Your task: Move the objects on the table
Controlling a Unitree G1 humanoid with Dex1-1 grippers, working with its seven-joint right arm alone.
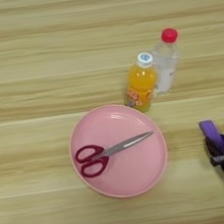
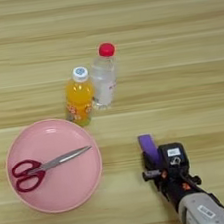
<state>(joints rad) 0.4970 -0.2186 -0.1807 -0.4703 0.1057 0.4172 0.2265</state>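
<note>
On tabletop (image 1: 25,45): scissors (image 1: 109,151) in pink plate (image 1: 142,177); both bottles untouched; gripper (image 2: 149,149) apart, jaws' state indeterminable.

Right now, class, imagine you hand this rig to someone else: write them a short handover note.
Right end effector: over bare table, right of the plate, holding nothing; finger state unclear.
Scissors: flat inside the pink plate, blades pointing right.
Orange-juice bottle and red-capped bottle: standing side by side just behind the plate.
Done: scissors sit on the plate.
Left: both bottles untouched.
</note>
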